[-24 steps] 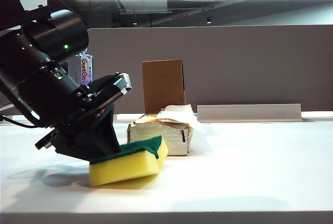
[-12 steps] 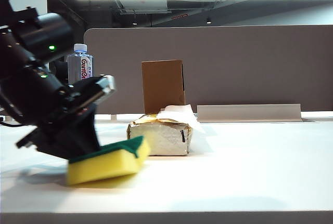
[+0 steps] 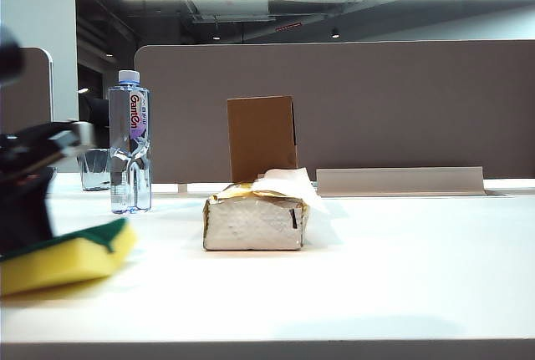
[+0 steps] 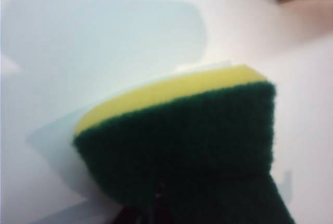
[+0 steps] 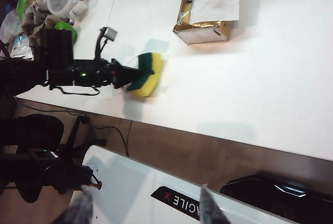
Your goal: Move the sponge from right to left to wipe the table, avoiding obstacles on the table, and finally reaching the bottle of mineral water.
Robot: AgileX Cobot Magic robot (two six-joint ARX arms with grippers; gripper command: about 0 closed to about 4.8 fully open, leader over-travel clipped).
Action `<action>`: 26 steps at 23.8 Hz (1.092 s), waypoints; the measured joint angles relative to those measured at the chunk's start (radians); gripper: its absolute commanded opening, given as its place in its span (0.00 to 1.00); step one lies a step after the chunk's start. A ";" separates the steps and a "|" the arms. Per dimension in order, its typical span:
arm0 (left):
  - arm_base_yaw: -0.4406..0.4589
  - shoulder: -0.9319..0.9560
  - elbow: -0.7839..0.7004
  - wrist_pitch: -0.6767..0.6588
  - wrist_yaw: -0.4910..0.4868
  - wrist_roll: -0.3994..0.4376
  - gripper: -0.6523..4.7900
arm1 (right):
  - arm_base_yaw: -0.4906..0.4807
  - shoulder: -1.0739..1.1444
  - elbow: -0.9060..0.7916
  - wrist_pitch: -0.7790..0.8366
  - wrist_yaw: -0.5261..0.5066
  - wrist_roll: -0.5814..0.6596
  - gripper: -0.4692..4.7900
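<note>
In the exterior view we see the sponge (image 3: 63, 256) at the far left edge of the table (image 3: 376, 276), its long axis running across the view, green scouring layer up and yellow foam down, the right end tipped slightly upward. The left gripper (image 3: 33, 176) sits over it, blurred and partly cut off. Behind stands the bottle of mineral water (image 3: 130, 143), upright, its label reading what looks like "Ganten" in red. The tissue pack (image 3: 257, 220) and the cardboard box (image 3: 262, 137) stand to the right, well apart from the sponge. In the left wrist view the sponge (image 4: 187, 146) fills the lower middle of the frame, green face toward the camera; the jaws are pressed together on it. In the right wrist view the left gripper (image 5: 136, 73) clamps the sponge (image 5: 148, 74) near the table's edge; the right gripper's fingertips (image 5: 208, 211) stand apart, holding nothing, above a white base marked "AGILE X".
</note>
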State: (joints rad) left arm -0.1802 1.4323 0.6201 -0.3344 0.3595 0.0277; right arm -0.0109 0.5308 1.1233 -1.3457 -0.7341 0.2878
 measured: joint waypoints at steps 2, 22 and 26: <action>0.053 -0.020 -0.015 -0.015 0.005 0.020 0.11 | 0.000 0.000 0.000 0.000 0.000 0.000 0.59; 0.232 -0.082 -0.031 -0.108 -0.002 0.059 0.11 | 0.000 -0.007 0.000 0.001 0.000 0.000 0.59; 0.232 -0.082 -0.031 -0.104 0.000 0.059 0.11 | 0.000 -0.007 0.000 0.001 0.000 0.000 0.59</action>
State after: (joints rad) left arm 0.0521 1.3499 0.5888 -0.4381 0.3592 0.0868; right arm -0.0105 0.5236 1.1233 -1.3449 -0.7338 0.2878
